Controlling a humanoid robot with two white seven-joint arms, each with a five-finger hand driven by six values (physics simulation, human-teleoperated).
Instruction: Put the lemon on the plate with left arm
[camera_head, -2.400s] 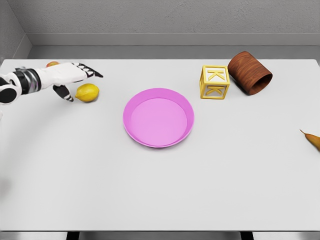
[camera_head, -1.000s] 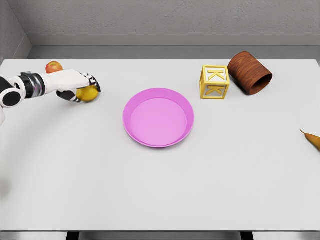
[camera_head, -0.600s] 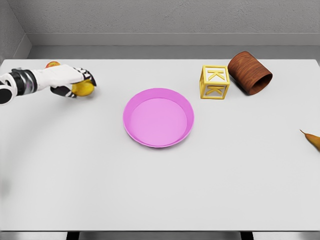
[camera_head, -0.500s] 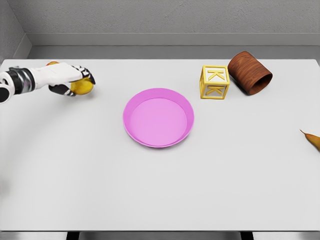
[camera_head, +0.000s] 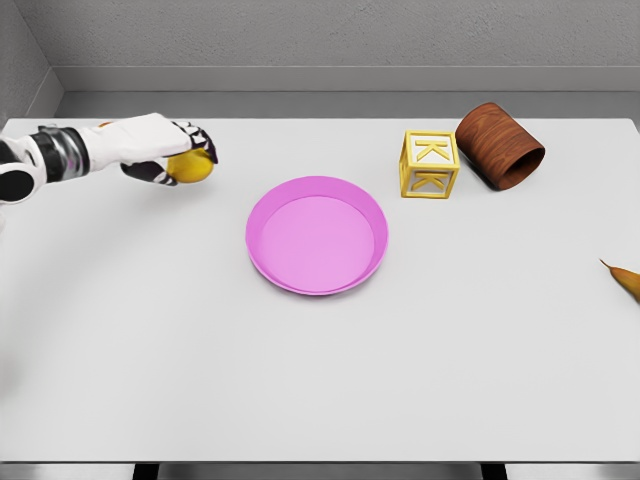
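Your left hand (camera_head: 160, 160) is wrapped tight around the lemon (camera_head: 192, 167), which looks lifted off the table (camera_head: 320, 400). The plate (camera_head: 262, 250) sits to the hand's right, a bit nearer you. Carry the lemon over its middle, go low, then let go gently.

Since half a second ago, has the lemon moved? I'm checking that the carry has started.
Yes. The lemon, gripped in the left hand, has shifted right, toward the pink plate.

Letter block and wooden cup on a white table (camera_head: 320, 400)

The yellow block (camera_head: 430, 164) sits just beside the tipped brown cup (camera_head: 499, 146); an orange-brown object (camera_head: 624, 279) pokes in at right.
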